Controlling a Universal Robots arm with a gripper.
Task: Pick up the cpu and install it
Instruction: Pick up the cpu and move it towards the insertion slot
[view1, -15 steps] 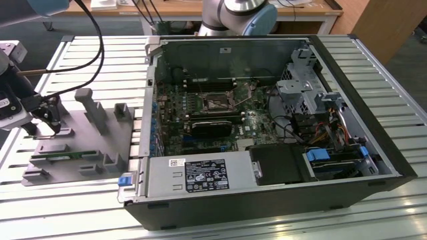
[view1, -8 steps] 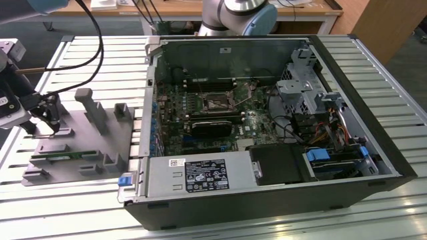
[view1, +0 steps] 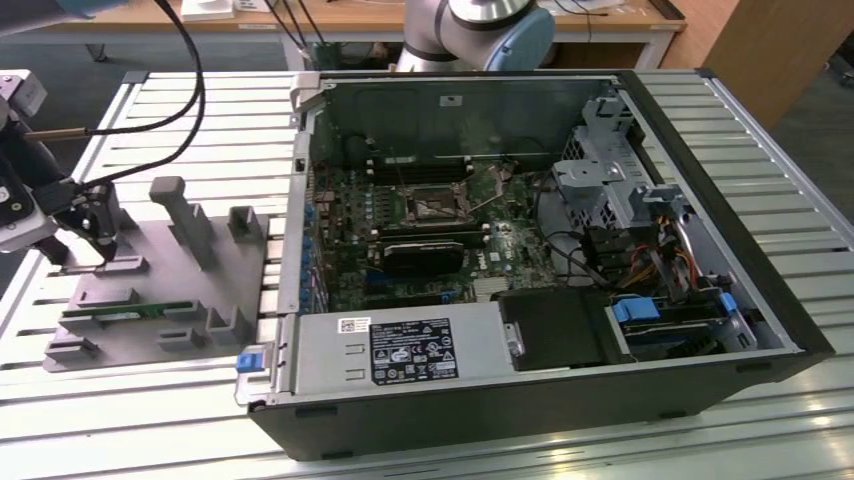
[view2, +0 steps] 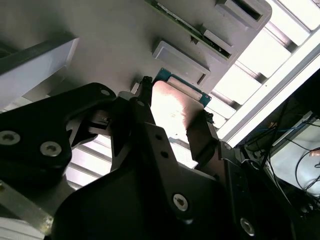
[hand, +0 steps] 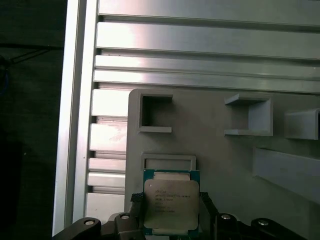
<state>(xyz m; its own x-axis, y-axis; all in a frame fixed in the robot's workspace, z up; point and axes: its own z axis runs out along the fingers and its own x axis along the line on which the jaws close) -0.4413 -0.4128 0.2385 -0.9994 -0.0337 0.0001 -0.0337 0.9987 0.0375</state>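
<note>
— Well, where is your cpu now?
— Over the grey fixture tray, which lies beside the open computer case at the exterior view's left. Your gripper hangs low above that tray.
— And your fingers?
— Pinching the cpu, one on each opposite edge, as the first wrist view shows. It is clear of the tray.
</note>
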